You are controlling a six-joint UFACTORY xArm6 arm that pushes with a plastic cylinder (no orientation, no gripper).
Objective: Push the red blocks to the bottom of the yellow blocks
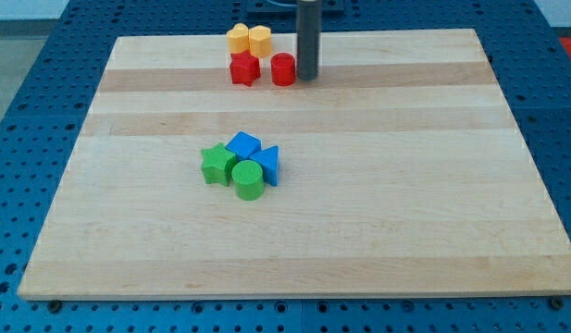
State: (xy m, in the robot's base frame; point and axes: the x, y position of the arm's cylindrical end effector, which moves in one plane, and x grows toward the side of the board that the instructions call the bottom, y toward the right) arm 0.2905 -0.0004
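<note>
Two yellow blocks sit side by side near the board's top edge: a rounded one [237, 39] on the left and a hexagonal one [259, 40] on the right. Just below them lie a red star block [244, 69] and a red cylinder [283, 70]. My rod comes down from the view's top, and my tip [307, 78] rests on the board just right of the red cylinder, close to it or touching it.
The wooden board [405, 185] lies on a blue perforated table. Left of the middle is a cluster: a green star block [217, 164], a green cylinder [249, 180], a blue cube [243, 145] and a blue triangular block [268, 165].
</note>
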